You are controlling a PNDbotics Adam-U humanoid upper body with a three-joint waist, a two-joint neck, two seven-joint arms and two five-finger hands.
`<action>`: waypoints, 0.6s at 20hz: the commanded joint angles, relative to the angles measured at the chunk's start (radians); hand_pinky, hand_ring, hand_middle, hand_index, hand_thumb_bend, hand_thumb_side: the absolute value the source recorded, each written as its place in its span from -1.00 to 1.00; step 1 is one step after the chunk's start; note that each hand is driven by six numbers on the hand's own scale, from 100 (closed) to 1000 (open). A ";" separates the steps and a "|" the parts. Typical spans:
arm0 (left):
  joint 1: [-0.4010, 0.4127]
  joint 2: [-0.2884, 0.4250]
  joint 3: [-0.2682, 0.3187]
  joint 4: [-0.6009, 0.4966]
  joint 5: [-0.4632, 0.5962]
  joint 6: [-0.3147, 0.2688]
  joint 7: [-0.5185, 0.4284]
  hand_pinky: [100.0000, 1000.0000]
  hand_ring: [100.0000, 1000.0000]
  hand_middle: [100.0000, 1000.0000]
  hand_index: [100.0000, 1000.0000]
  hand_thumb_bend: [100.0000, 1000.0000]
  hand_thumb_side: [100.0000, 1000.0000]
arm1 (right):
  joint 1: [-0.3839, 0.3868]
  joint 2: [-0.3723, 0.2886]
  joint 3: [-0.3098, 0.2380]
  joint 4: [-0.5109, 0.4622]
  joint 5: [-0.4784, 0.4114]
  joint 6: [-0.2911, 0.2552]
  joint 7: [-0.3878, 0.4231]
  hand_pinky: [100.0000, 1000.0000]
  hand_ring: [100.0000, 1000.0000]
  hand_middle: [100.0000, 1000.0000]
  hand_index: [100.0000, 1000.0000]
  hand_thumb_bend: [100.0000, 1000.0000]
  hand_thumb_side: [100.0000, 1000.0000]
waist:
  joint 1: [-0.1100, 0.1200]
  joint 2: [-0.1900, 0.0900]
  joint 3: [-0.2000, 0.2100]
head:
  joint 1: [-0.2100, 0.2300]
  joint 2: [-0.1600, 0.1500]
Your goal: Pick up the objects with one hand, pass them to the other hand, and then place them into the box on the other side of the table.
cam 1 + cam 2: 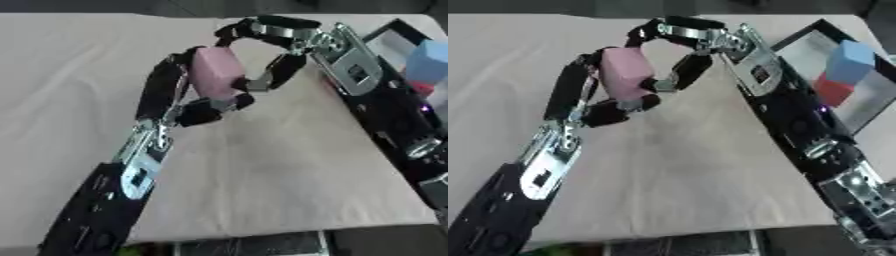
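In the left eye view, a pink block (pixel 216 72) is seen held above the beige tabletop (pixel 262 170) in the left hand (pixel 188 95), whose fingers and thumb are curled round it. The right hand (pixel 271 50) is arched over the block from the right, its fingers bent and touching the block's right side. The handover is judged to be under way; whether the right hand has taken hold cannot be told.

In the right eye view, the box (pixel 798 45) is shown at the right edge, with a blue block (pixel 850 62) and a red block (pixel 831 90) already lying inside. Transfer and placing of the pink block are left. Both forearms are raised toward the tabletop's middle.
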 commanded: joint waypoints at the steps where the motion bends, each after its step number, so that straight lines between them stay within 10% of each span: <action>1: -0.007 0.005 0.007 -0.024 0.014 -0.002 0.008 0.52 0.40 -0.44 0.67 0.94 0.72 | -0.022 -0.026 -0.014 -0.022 -0.008 0.000 -0.007 0.92 1.00 0.24 0.38 -0.84 -0.77 | 0.003 -0.023 -0.002 | -0.002 -0.008; 12: 0.017 0.043 0.010 -0.050 0.052 -0.024 -0.001 0.51 0.37 -0.49 0.59 0.89 0.66 | -0.017 -0.087 -0.059 -0.024 -0.033 0.030 -0.061 0.92 1.00 0.22 0.37 -0.84 -0.82 | 0.006 -0.030 -0.016 | -0.039 -0.004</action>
